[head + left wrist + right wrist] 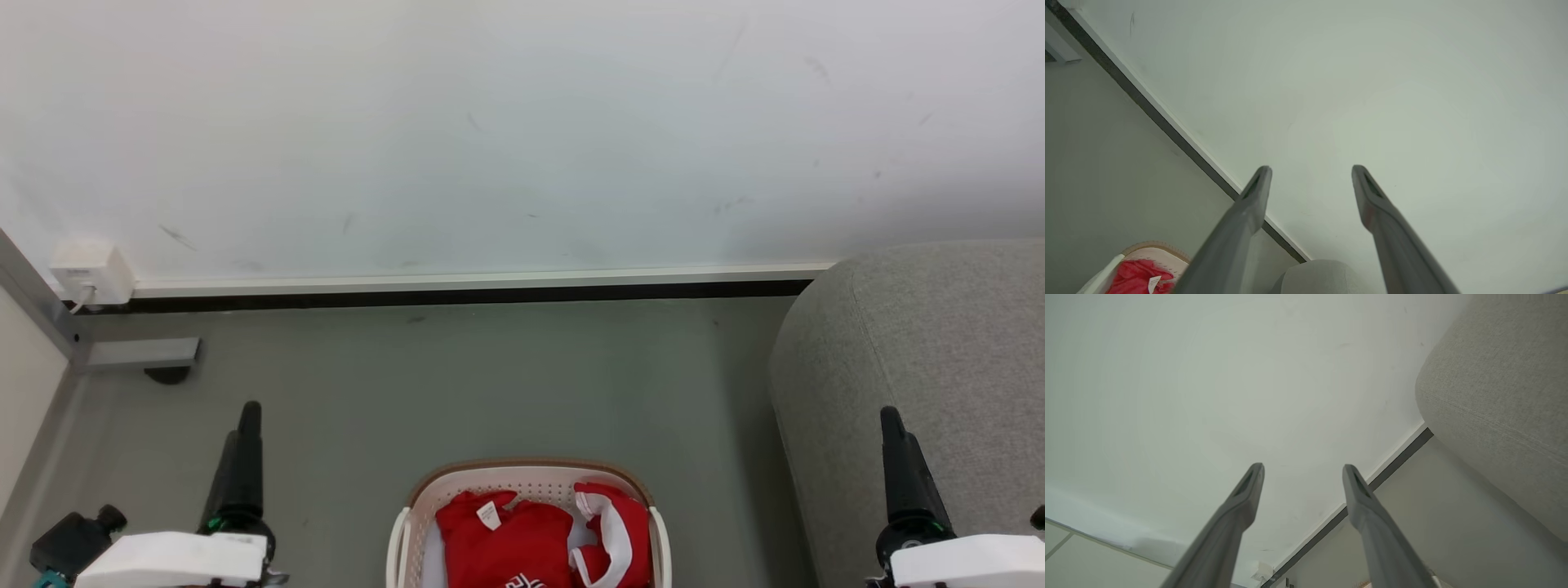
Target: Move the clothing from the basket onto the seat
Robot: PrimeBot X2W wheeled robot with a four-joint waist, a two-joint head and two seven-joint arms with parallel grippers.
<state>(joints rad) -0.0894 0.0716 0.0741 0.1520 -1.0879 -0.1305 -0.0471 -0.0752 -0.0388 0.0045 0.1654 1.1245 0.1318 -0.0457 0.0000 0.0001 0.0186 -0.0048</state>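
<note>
At the far left a small white socket box (86,273) sits on the wall (490,122) just above the skirting, well apart from the work

The left hand (1310,173) is held up off the floor (490,376), its two long fingers (1253,196) spread wide and pointing at the wall with nothing between them: released and empty. This looks like a ready pose, parked to the left of the basket so the view down onto it is unblocked

The basket (531,472) stands on the floor straight ahead, between the two arms, probably so either arm can reach down into it. The clothing (506,539) lies inside it as a loose red heap: one piece with a white tag uppermost on the left, and a piece with white trim bunched against the right wall. None of it hangs over the brown rim, so I judge the transfer not yet begun

The seat (922,351) rises to the right of the basket, near it but not touching, which makes for a short carry across

The right hand (1303,469) hovers in front of the seat's rounded edge, fingers parted and gripping nothing. Being nearest the seat, it looks the likelier one to make the drop
</note>
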